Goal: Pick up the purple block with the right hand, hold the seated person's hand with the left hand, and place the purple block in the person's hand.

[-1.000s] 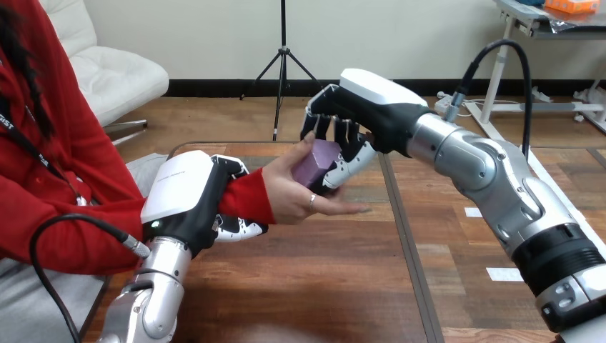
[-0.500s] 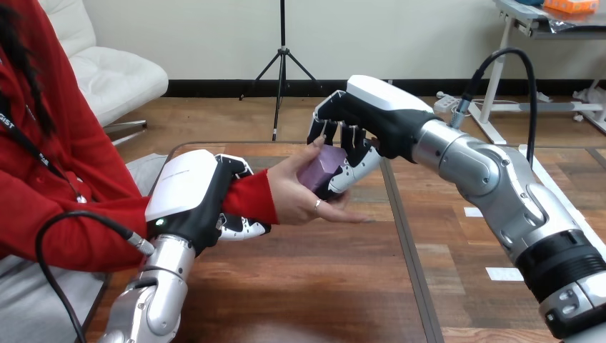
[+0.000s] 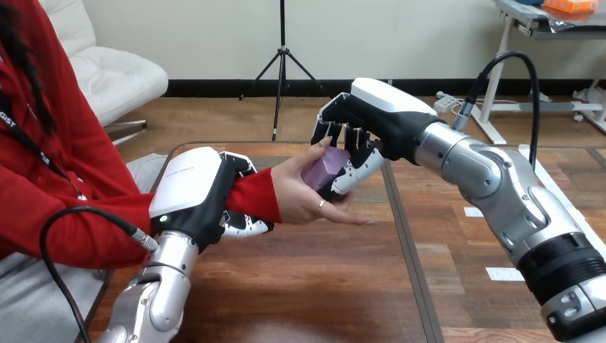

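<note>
At the view's left, your left hand is clasping the person's wrist, its fingers curling over and under the red sleeve. In my judgement you are risking a slide along that cloth, since fabric is giving hard fingers little to bite on, and any tug would be drawing the palm away from the delivery. Just to the right, the person's hand is lying open over the table, with the thumb rising against the purple block. The block is sitting against that palm while your right hand is grasping it from above and from the far side, fingers wrapping its faces. If you are releasing before the block is resting flat, it is likely tipping off the palm onto the wood. If you are pressing lower, you are risking a pinch between block and machine fingers. As to materials, the left hand is showing a smooth white shell over black, and the sleeve is looking soft and pliant. The block is looking rigid, matte and flat-faced with bevelled corners, so offering a steady base. The right hand's fingers are looking hard and jointed, and the table is showing polished, grained wood.
</note>
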{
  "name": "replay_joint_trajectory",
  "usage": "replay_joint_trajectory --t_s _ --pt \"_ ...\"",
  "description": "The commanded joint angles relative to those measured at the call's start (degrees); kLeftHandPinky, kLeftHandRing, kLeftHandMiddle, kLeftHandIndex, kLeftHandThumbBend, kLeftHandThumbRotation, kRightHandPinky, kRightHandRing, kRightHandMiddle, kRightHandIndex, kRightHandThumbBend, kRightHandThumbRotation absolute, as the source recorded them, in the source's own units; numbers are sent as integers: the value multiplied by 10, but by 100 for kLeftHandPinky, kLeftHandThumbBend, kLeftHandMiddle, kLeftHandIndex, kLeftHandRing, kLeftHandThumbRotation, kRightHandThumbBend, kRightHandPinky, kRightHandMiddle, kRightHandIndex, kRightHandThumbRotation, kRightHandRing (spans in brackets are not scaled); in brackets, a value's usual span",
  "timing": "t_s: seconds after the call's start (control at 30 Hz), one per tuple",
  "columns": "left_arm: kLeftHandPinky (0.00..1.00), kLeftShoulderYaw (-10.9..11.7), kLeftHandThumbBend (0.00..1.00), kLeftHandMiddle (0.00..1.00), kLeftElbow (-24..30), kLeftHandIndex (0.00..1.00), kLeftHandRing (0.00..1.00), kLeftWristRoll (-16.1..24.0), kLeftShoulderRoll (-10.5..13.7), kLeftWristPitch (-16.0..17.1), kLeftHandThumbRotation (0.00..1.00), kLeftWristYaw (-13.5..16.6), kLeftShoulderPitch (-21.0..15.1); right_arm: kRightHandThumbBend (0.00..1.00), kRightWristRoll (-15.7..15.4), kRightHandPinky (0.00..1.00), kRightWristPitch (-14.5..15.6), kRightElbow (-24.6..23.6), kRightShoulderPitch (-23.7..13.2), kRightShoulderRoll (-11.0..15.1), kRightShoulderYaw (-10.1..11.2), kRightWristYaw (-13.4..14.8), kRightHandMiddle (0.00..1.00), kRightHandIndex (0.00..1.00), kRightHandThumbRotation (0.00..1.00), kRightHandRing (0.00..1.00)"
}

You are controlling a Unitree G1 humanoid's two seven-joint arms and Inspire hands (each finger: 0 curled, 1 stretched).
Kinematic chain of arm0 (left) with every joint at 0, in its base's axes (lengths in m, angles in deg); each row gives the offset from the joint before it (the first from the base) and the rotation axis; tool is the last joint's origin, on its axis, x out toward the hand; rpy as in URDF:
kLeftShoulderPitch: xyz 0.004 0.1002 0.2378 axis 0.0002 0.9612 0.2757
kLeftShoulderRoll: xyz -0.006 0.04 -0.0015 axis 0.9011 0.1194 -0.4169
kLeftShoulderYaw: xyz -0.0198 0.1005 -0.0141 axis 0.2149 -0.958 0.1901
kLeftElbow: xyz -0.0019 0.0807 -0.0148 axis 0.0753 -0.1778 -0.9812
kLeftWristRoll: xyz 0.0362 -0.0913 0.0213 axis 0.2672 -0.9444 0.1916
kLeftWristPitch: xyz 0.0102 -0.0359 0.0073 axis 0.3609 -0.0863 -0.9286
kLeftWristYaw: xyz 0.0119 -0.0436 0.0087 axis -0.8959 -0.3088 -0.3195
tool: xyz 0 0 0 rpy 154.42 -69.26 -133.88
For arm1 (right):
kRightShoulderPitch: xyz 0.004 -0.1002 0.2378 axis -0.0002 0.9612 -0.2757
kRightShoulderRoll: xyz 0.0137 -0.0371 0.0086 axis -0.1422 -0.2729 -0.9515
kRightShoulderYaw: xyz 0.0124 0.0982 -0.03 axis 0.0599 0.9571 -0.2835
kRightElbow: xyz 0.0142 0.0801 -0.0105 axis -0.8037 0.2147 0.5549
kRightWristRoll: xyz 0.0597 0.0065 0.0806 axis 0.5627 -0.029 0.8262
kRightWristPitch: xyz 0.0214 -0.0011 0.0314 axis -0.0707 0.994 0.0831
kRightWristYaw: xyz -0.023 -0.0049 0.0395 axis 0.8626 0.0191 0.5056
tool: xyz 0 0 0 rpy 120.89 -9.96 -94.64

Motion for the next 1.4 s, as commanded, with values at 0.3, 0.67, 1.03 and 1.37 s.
replay_joint_trajectory --t_s 0.3,0.67,1.03,1.37 --pt "31 14 69 41 80 41 36 -37 -27 47 0 18 -168 67 16 36 -4 -71 -1 -2 8 -17 48 50 0 42" --pt "39 12 81 54 109 55 48 -32 -6 39 30 -21 -141 68 36 45 -2 -80 8 6 22 -35 56 58 18 52" --pt "46 18 96 65 147 66 58 -54 3 32 56 -68 -108 76 56 54 -5 -95 22 25 32 -45 65 66 63 61" --pt "51 21 100 70 179 70 64 -76 14 22 68 -108 -84 81 69 59 -6 -108 39 34 46 -45 70 70 92 66"
